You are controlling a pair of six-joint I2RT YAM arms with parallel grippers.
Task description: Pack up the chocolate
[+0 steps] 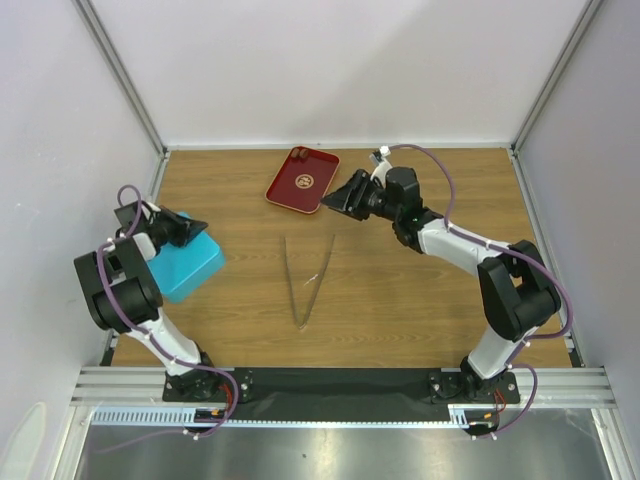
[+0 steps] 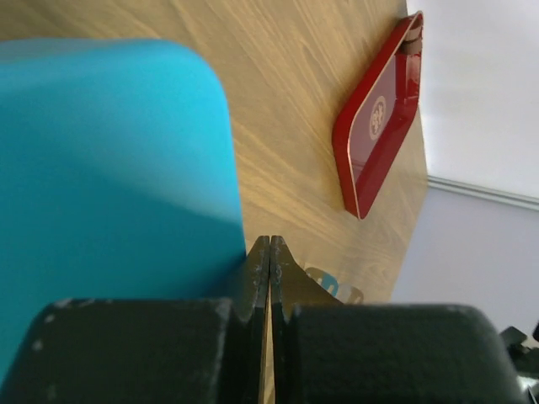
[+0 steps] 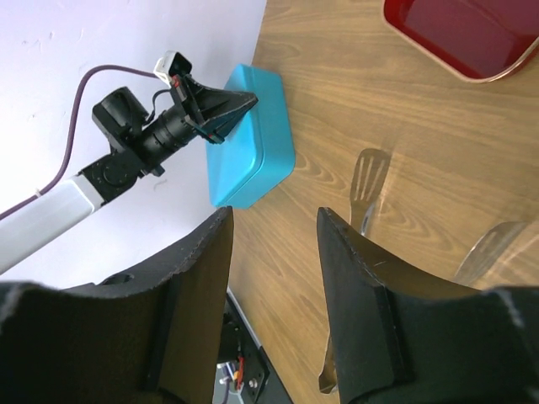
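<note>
The red tray (image 1: 302, 182) lies at the back middle of the table; a few small dark chocolate pieces (image 1: 298, 154) sit in its far corner, too small to tell apart. They also show at the tray's far end in the left wrist view (image 2: 411, 40). The teal box (image 1: 185, 264) stands at the left with its lid on. My left gripper (image 1: 192, 228) is shut and empty, its tips (image 2: 269, 246) over the box's (image 2: 109, 168) right edge. My right gripper (image 1: 345, 196) is open and empty, just right of the tray, above the table (image 3: 274, 215).
Metal tongs (image 1: 305, 280) lie open in a V on the table's middle, their tips toward the back; they show in the right wrist view (image 3: 368, 181). The teal box (image 3: 253, 139) and red tray (image 3: 463, 34) show there too. White walls enclose the table.
</note>
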